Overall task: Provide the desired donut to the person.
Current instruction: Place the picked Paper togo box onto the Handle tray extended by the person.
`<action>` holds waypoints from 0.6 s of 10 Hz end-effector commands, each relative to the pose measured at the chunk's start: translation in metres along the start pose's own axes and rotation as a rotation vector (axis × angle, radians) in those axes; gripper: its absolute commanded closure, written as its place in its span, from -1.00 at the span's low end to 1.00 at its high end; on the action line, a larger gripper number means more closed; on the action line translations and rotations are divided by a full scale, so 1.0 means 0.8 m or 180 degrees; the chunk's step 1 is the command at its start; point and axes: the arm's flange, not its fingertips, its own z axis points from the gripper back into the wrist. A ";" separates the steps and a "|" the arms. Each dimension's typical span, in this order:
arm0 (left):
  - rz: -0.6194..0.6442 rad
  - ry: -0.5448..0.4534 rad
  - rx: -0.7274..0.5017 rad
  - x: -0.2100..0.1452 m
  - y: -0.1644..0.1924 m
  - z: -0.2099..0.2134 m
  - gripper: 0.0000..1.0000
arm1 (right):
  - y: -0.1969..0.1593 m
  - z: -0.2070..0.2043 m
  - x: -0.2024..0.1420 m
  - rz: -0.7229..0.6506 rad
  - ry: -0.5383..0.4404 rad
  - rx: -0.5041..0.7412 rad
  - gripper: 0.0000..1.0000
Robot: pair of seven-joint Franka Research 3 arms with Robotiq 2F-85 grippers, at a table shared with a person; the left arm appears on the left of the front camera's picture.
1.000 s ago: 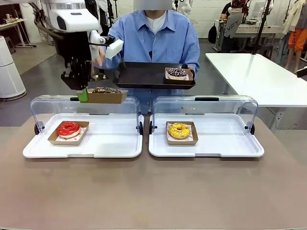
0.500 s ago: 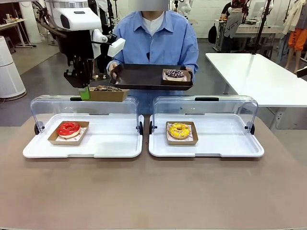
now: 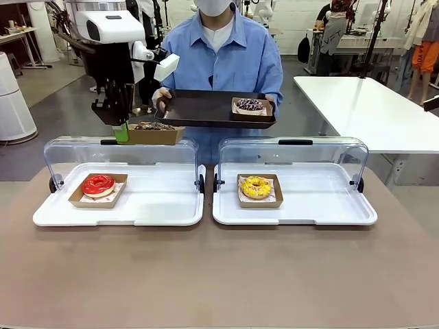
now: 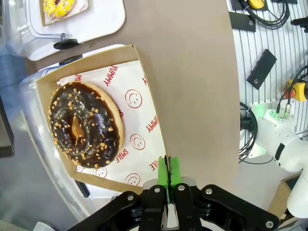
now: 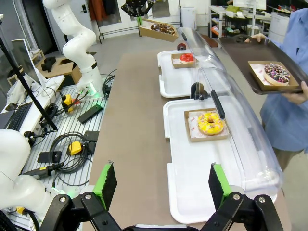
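Note:
My left gripper (image 3: 121, 133) is shut on the rim of a brown cardboard tray (image 3: 154, 137) holding a chocolate donut (image 3: 151, 127) with nut bits. It hangs above the back of the left white tray (image 3: 161, 205). In the left wrist view the green fingertips (image 4: 169, 174) pinch the cardboard edge beside the chocolate donut (image 4: 85, 125). The person (image 3: 226, 58) stands just behind, holding a dark serving tray (image 3: 199, 108) with a sprinkled donut (image 3: 250, 105) on its right end. My right gripper (image 5: 163, 185) is open, well above the table's near right side.
A red donut (image 3: 98, 184) sits in the left white tray. A yellow donut (image 3: 256, 186) sits in the right white tray (image 3: 322, 205). Both clear lids (image 3: 295, 154) stand open at the back. A white table (image 3: 370, 103) stands at the far right.
The left gripper with the chocolate donut has barely moved. The person has moved the dark tray a little left, closer to the held donut.

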 end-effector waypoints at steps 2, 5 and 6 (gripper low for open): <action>0.0007 -0.0014 0.0009 -0.001 -0.004 0.003 1.00 | -0.001 0.002 0.001 0.0011 -0.0024 0.0019 -1.00; 0.0069 -0.0106 0.0184 0.006 0.004 0.014 0.97 | -0.001 0.002 0.001 0.0011 -0.0024 0.0019 -1.00; 0.0070 -0.0155 0.0336 0.012 0.020 0.035 0.97 | -0.001 0.002 0.001 0.0011 -0.0024 0.0019 -1.00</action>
